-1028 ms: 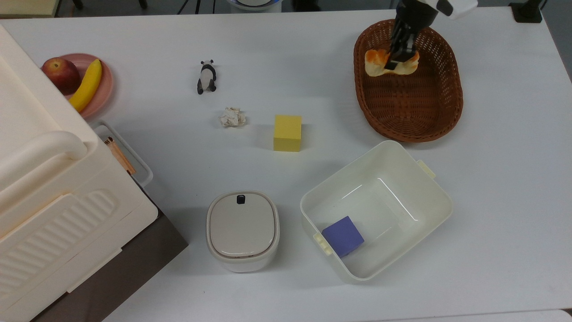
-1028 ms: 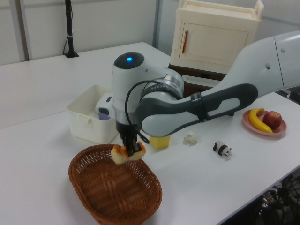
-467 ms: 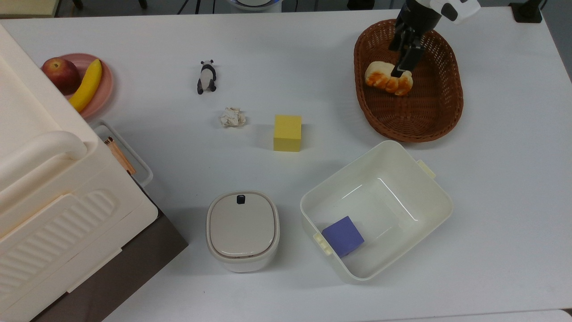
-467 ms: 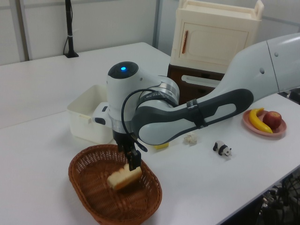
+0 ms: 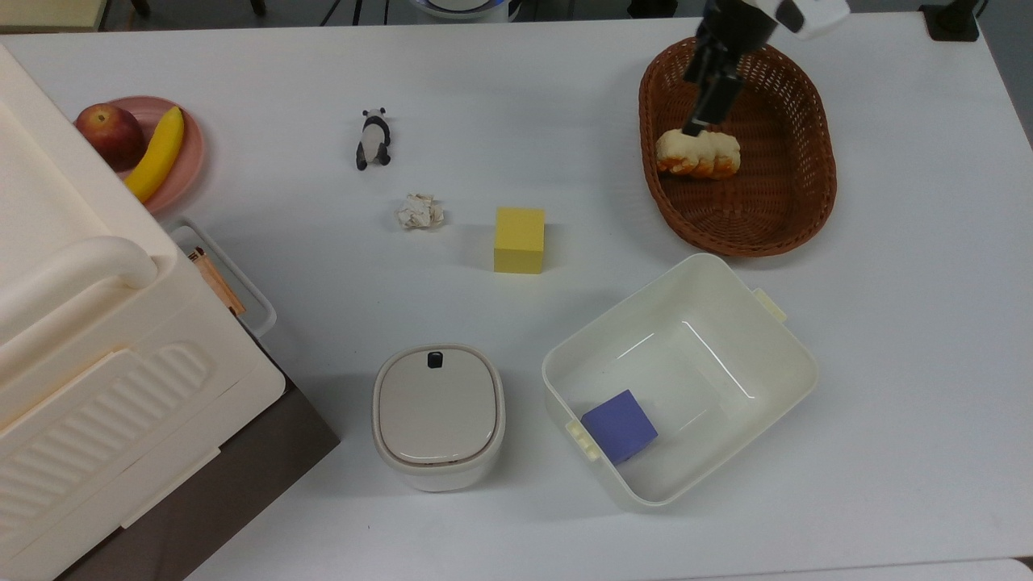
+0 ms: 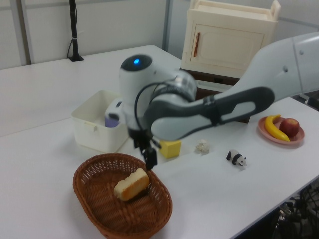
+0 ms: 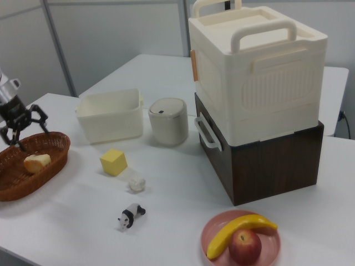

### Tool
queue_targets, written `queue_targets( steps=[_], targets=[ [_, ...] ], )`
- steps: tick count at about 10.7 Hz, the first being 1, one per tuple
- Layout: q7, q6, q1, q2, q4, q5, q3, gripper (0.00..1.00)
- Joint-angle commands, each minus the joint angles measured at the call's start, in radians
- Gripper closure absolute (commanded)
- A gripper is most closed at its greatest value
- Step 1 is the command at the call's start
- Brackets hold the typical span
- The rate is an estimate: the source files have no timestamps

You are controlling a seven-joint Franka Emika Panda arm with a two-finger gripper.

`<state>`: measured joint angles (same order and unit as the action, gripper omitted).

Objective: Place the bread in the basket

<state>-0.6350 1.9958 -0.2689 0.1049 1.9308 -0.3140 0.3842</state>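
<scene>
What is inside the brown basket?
The bread lies alone inside the basket, with the open gripper just above it. The loaf covers the weave beneath it.

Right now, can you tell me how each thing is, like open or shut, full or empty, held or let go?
bread: lying loose in the basket
basket: holds the bread
gripper: jaws open, above the basket
white tub: open, holds a purple cube
small bin: lid shut
pink plate: holds a banana and an apple

End effector [image 7: 23,134] pointing down, fingers spread apart — empty; arm [image 6: 214,107] stretched out horizontally.
</scene>
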Motion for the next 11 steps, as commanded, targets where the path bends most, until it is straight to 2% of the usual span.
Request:
queue_targets(
  steps=[1, 2, 3, 4, 5, 6, 7, 9, 11],
  targets=[
    [0.008, -0.210, 0.074, -0.097, -0.120, 0.016, -0.075, 0.00],
    [0.009, -0.288, 0.077, -0.094, -0.207, 0.039, -0.149, 0.00],
    [0.011, -0.325, 0.088, -0.091, -0.279, 0.100, -0.239, 0.00],
    [0.030, -0.348, 0.094, -0.093, -0.326, 0.162, -0.339, 0.00],
    [0.082, -0.351, 0.097, -0.096, -0.338, 0.199, -0.410, 0.00],
    [0.159, -0.350, 0.118, -0.099, -0.345, 0.202, -0.444, 0.00],
    [0.258, -0.350, 0.140, -0.099, -0.349, 0.202, -0.456, 0.00],
    [0.464, -0.344, 0.183, -0.094, -0.343, 0.210, -0.464, 0.00],
    [0.637, -0.338, 0.213, -0.090, -0.339, 0.252, -0.462, 0.00]
  ],
)
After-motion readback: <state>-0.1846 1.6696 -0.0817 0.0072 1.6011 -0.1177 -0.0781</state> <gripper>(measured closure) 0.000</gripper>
